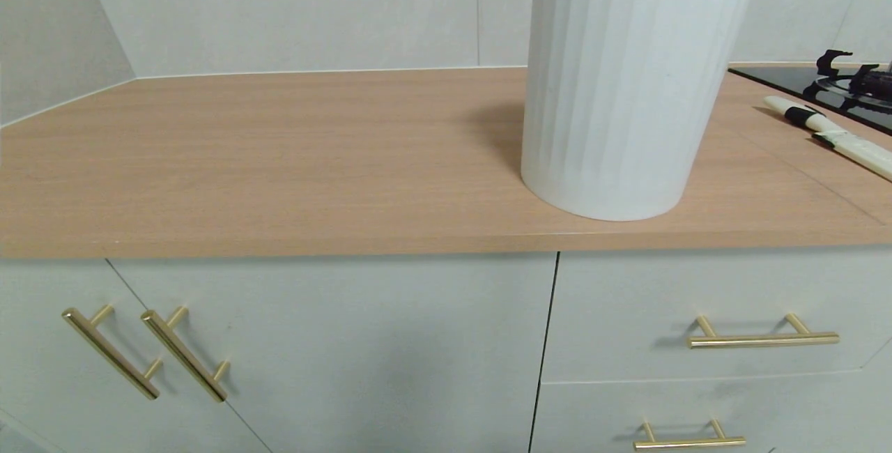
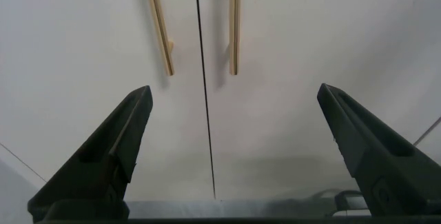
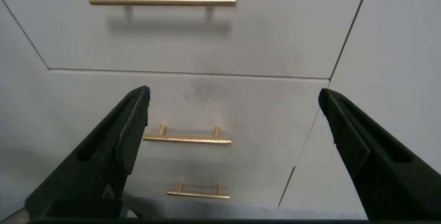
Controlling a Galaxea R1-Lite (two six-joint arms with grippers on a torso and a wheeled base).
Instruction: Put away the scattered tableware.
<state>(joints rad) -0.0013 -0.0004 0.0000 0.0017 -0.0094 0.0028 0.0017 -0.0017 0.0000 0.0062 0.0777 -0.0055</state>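
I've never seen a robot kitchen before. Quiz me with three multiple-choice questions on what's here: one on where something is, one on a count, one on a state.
1. Where does the tall white ribbed container stand? A in a drawer; B on the wooden countertop; C on the floor.
2. How many gold bar handles face the right gripper? A one; B three; C six.
3. The left gripper is: A shut on a spoon; B shut on a handle; C open, empty.
Answers: B, it rests near the counter's front edge; B, three handles sit one above another on the white drawer fronts; C, its fingers stand wide apart with nothing between.
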